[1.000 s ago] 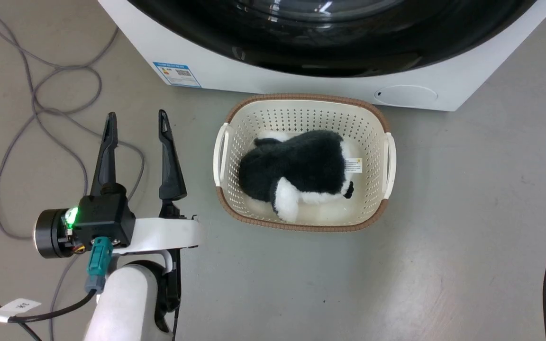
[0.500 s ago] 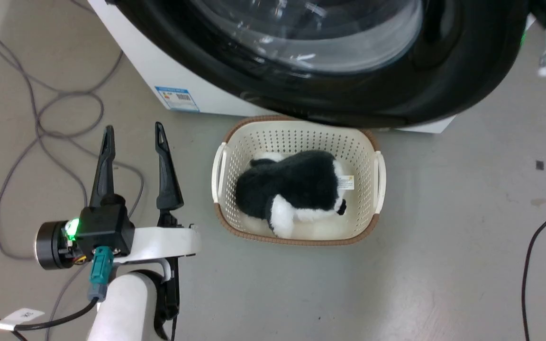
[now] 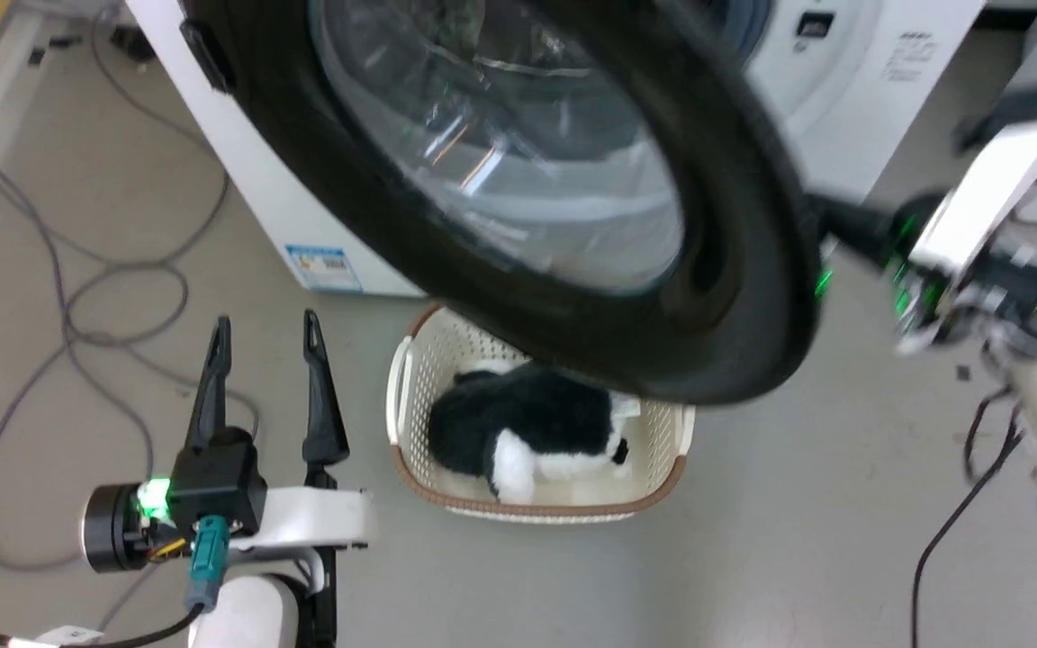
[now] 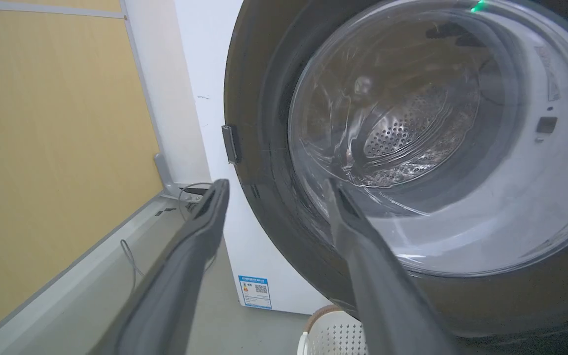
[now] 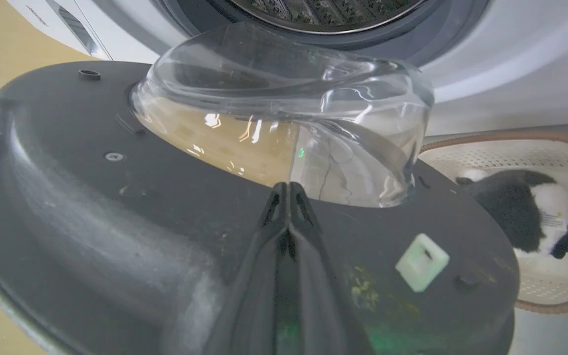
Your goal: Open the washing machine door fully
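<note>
Washing machine (image 3: 239, 180), a white front-loader, stands at the top of the head view with its steel drum (image 5: 323, 10) exposed. The washing machine door (image 3: 734, 270), a glossy black disc with a bulging glass bowl at its centre, stands swung out from the front, hinged on the robot's left. Its free edge hangs over a cream laundry basket (image 3: 410, 378) on the grey floor. A black-and-white plush toy (image 3: 527, 423) lies in the basket.

The right gripper (image 5: 289, 186) reaches in from the right, behind the door's free edge. Its two dark fingers are pressed together with nothing between them. Their tips lie against, or just off, the door's dark inner face, right below the glass bowl; contact cannot be confirmed. A small pale square catch (image 5: 422, 261) sits on that face just to their right.

The left gripper (image 3: 266, 318) hovers low at the robot's left, fingers spread and empty. It is beside the basket, apart from the door, and faces its outer side. A blue label (image 3: 325, 267) marks the machine's lower corner.
</note>
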